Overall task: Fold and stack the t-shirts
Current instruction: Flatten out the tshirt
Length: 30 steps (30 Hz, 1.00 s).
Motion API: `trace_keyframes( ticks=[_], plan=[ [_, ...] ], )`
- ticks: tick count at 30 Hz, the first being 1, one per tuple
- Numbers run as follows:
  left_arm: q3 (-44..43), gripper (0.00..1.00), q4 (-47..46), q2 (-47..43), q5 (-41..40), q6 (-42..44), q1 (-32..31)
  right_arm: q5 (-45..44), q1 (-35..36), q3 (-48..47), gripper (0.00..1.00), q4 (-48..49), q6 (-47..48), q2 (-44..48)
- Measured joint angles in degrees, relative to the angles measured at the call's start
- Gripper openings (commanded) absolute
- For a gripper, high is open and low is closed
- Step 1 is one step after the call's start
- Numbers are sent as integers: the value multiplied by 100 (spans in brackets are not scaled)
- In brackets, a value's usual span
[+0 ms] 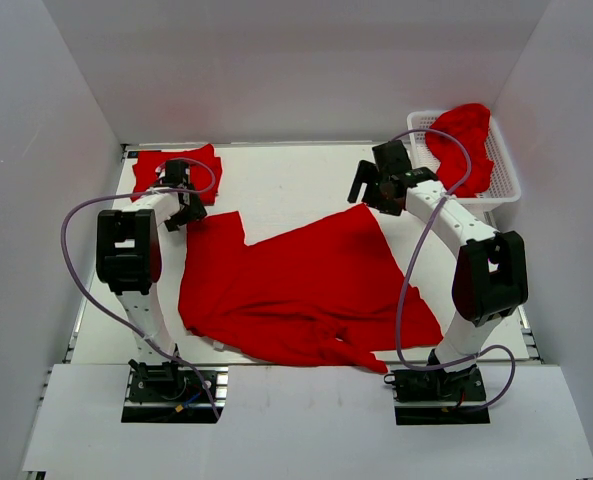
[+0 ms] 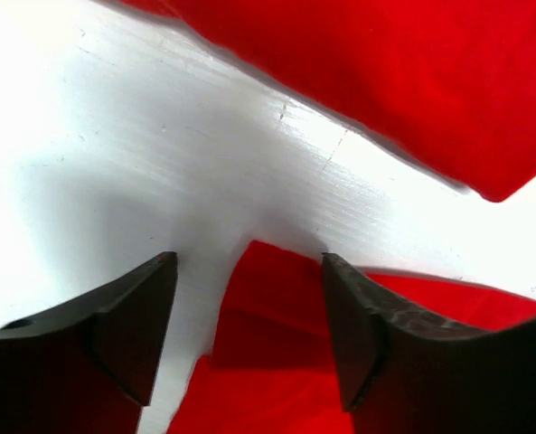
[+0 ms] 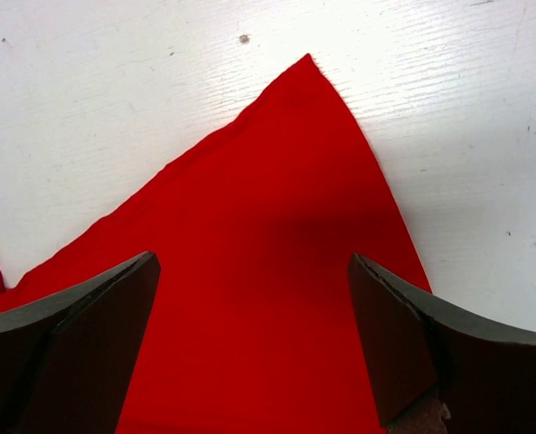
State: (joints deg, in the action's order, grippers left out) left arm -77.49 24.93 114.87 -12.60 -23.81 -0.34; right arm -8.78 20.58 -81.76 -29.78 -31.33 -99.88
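Note:
A red t-shirt (image 1: 286, 285) lies spread and partly rumpled on the middle of the white table. A folded red t-shirt (image 1: 176, 168) lies at the back left. Another red t-shirt (image 1: 461, 145) is heaped in the basket. My left gripper (image 1: 191, 215) is open above the spread shirt's far-left corner (image 2: 268, 298), with the folded shirt (image 2: 412, 81) just beyond. My right gripper (image 1: 368, 192) is open above the shirt's far-right corner (image 3: 286, 226); the cloth lies well below its fingers (image 3: 403, 334), untouched.
A white lattice basket (image 1: 506, 180) stands at the back right against the wall. White walls enclose the table on three sides. Purple cables loop from both arms. The arm bases stand at the near edge.

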Motion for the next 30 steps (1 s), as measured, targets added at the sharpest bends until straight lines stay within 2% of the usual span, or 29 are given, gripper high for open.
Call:
trace_keyframes(
  ticks=[1,4,5,7,14,20,30],
  plan=[
    [0,64,-4,2,-2,-15,0,7,0,4,90,7,-4,0],
    [-2,37,-28,15,33,-87,0,22,0,11,90,37,-20,-4],
    [-2,21,-48,20,70,-101,0,22,0,11,90,39,-22,-7],
    [-2,0,-96,24,201,-151,0,17,-7,11,90,42,-24,-39],
    [70,0,-304,-2,452,-166,-9,-28,-39,-15,90,15,11,-365],
    [702,0,-474,-520,472,-94,-24,-208,-37,-791,90,-20,286,-1154],
    [758,0,-813,-1198,717,151,-26,-839,-55,-1794,90,-24,396,-2256]
  ],
)
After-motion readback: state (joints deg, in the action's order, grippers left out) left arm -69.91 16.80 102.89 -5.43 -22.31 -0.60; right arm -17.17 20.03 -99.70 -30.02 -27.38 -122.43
